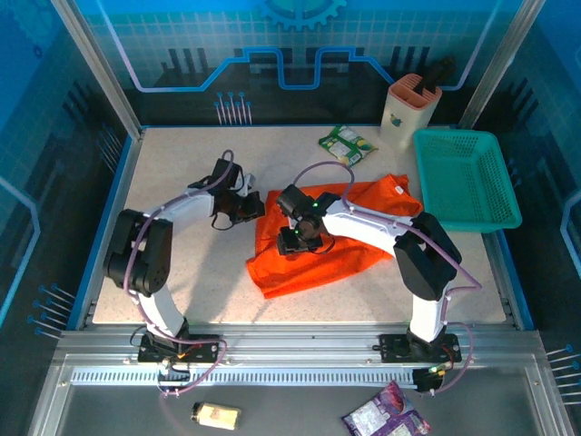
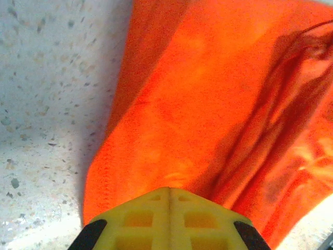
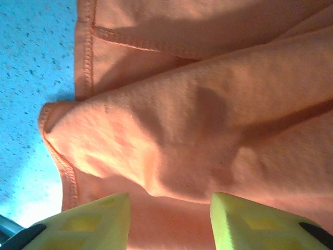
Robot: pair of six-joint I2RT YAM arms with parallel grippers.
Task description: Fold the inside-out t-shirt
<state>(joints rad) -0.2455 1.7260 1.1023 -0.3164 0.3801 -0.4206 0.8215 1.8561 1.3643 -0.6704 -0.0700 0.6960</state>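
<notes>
The inside-out t-shirt [image 1: 313, 268] lies crumpled in the middle of the table, bright orange with a stitched hem showing. My left gripper [image 1: 247, 207] is at the shirt's upper left edge. In the left wrist view its yellow fingers [image 2: 151, 219] are pressed together, and the left gripper [image 2: 169, 190] is shut on nothing above the orange t-shirt [image 2: 197, 94], which spreads away from the tips. My right gripper [image 1: 292, 241] hovers over the shirt's left half. Seen from the right wrist, the right gripper [image 3: 169, 200] is open, with a raised fold of the t-shirt [image 3: 197, 104] just ahead of its fingers.
A teal mesh basket [image 1: 467, 177] stands at the right edge of the table. A beige holder [image 1: 410, 109] and a green packet [image 1: 348, 143] are at the back. Speckled tabletop [image 1: 182, 163] lies left of the shirt. A purple packet and a small pale bottle lie in front of the table.
</notes>
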